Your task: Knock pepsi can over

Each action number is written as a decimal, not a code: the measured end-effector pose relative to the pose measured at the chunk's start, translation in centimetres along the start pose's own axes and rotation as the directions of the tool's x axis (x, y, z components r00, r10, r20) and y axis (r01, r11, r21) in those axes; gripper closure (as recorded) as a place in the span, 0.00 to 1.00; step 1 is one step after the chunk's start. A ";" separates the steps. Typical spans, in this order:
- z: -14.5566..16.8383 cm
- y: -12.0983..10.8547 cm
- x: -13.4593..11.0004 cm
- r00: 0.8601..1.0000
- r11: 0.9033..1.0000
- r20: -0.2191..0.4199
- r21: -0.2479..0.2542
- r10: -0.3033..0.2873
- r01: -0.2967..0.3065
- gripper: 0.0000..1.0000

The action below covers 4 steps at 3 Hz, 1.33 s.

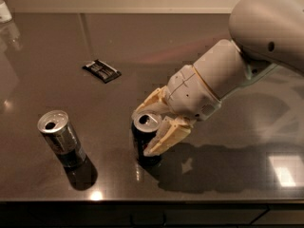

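Observation:
The pepsi can [141,145] is a dark can with a silver top. It stands upright on the dark table near the front edge, in the middle of the view. My gripper [143,130] reaches in from the right and is half shut, closing around the can. Its cream fingers stand on either side of the can's top: one finger [151,100] behind the rim, the other [166,136] in front, against the can's right side. The front finger hides part of the can's body.
A slimmer silver can [61,138] stands to the left of the pepsi can. A small dark packet [101,71] lies further back on the table [228,175]. A white object [4,11] sits at the far left corner. The table's front edge runs just below both cans.

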<state>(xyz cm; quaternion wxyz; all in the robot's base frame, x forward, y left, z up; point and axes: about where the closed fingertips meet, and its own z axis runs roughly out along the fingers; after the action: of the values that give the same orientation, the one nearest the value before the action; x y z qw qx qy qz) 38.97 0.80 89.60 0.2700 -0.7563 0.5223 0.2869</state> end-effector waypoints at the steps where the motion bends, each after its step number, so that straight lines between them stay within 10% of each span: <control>1: -0.4 0.1 -0.2 1.000 1.000 0.008 -0.005 0.004 -0.004 0.64; 2: -2.2 -0.6 -0.2 0.999 1.000 -0.042 0.018 0.005 -0.004 0.88; 4: -7.6 -4.5 2.5 0.969 0.993 -0.242 0.091 -0.051 0.075 1.00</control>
<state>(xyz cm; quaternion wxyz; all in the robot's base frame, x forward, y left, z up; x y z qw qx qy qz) 45.14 -4.80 93.56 0.2511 -0.7873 0.5403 0.1587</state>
